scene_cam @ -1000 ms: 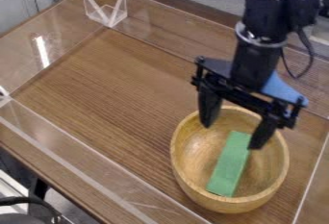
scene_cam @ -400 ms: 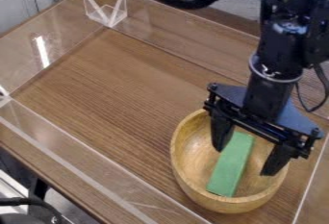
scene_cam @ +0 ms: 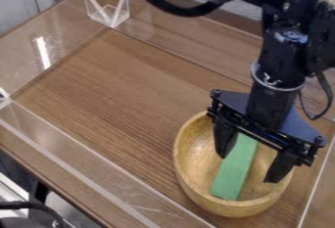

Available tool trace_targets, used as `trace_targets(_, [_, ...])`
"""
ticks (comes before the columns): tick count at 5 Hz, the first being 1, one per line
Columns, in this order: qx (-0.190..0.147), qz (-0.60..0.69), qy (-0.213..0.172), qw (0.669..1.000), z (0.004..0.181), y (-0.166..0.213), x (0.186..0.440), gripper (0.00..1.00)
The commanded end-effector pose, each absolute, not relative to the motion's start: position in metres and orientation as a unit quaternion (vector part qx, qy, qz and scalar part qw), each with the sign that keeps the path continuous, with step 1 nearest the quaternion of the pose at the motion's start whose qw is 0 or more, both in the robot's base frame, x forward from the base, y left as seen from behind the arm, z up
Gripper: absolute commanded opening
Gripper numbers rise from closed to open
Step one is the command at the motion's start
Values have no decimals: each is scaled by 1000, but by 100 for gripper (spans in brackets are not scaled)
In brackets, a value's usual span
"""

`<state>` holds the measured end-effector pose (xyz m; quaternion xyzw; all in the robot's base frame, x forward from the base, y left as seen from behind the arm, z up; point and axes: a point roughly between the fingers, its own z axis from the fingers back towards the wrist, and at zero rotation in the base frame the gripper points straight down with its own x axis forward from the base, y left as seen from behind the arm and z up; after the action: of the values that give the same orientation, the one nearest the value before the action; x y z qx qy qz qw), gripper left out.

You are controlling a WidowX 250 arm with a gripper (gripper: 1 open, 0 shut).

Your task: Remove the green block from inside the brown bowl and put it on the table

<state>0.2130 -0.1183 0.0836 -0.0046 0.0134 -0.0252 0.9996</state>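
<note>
The brown wood-grain worktop takes up most of what I can see, streaked with darker lines and fenced by low clear acrylic walls, which I take to be there to keep loose pieces from sliding off. Most of its surface lies bare toward the left and rear, so there looks to be plenty of room to set something down once it is lifted out.

Over the near right corner hangs the black robot arm, its wrist pointing straight down. That upright stance makes sense to me: the thing it is after lies low in a dish with raised sides, so coming in from above is the only clean way past the rim.

Beneath it sits the wide, shallow, light-brown wooden bowl with its thick rim, resting close to the corner of the acrylic fence. Being round and shallow, it lets its contents lean against the inner slope.

The black fingers are spread wide and dipped inside the bowl's rim, one on each side of the flat, elongated bright green block. They straddle its narrow width, not its length, which I judge the easier span to pinch. Nothing is gripped yet; a gap shows between the right finger and the block.

The block itself lies inside the bowl, running from the far side toward the near wall.
</note>
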Motion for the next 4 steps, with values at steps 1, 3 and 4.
trace_targets(1, [-16, -33, -12, 999, 92, -122, 215, 100])
trace_targets(3, [-19, -39, -23, 999, 89, -122, 216, 100])
trace_targets(4, [-18, -40, -31, 999, 89, -122, 217, 100])
